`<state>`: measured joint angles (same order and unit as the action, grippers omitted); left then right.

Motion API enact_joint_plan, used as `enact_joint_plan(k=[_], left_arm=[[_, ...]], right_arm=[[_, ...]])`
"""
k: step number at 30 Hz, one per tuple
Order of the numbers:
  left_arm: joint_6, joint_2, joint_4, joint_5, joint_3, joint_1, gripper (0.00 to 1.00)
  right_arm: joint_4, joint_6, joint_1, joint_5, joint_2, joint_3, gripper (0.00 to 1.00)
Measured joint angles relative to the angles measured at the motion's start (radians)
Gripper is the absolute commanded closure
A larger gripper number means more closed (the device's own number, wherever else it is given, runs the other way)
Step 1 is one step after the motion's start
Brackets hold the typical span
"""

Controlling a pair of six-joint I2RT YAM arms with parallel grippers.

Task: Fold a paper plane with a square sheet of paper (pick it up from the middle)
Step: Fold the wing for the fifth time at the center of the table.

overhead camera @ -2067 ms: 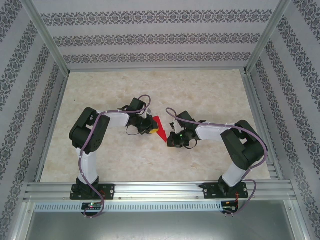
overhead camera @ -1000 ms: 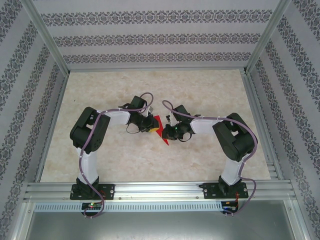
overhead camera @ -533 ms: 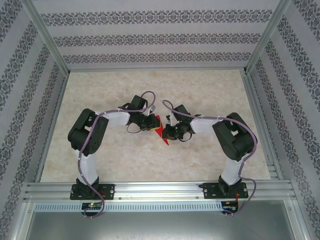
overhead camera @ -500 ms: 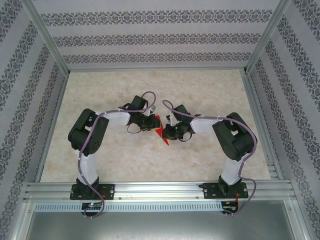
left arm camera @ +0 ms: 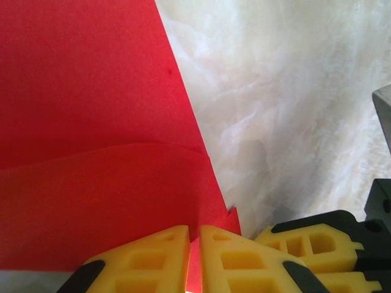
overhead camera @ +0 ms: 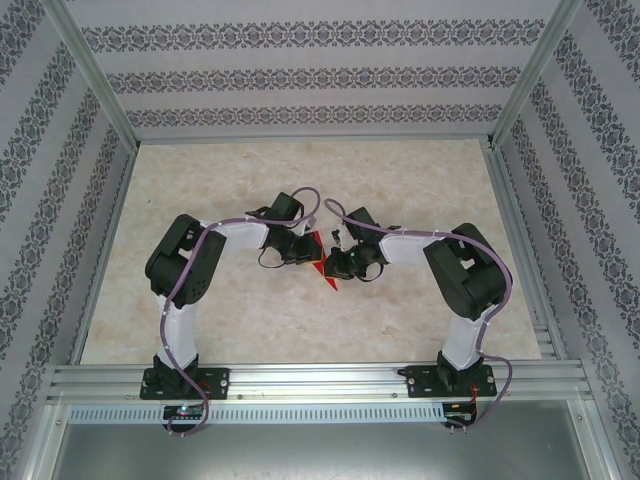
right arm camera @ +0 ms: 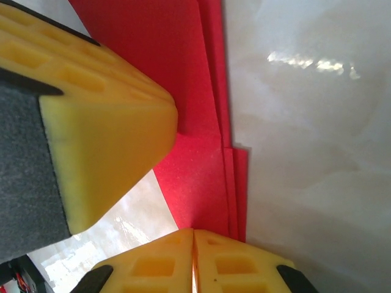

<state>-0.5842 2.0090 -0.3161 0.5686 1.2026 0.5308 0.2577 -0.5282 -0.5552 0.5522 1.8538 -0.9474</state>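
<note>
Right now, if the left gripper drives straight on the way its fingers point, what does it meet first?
The red paper under its fingers: folded layers lie directly ahead of the left gripper, then probably the table. The right gripper sits off to the side.

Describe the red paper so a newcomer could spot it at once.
Start at the middle of the pale marbled table. There the left hand and the right hand meet, both at the red paper. It is a thin layered wedge, the only bright red thing.
</note>
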Motion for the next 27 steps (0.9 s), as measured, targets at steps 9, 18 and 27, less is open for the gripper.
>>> enact_joint_plan(k=[9,18,27], left_arm=[[0.057,0.032,-0.083,-0.012,0.07,-0.032,0.84],[0.066,0.064,-0.101,0.051,0.098,-0.08,0.85],[0.087,0.074,-0.1,0.07,0.109,-0.158,0.85]], right_arm=[[-0.031,0.01,0.016,0.034,0.003,0.022,0.91],[-0.072,0.011,0.028,0.076,0.008,0.045,0.91],[-0.084,0.011,0.034,0.082,0.008,0.052,0.91]])
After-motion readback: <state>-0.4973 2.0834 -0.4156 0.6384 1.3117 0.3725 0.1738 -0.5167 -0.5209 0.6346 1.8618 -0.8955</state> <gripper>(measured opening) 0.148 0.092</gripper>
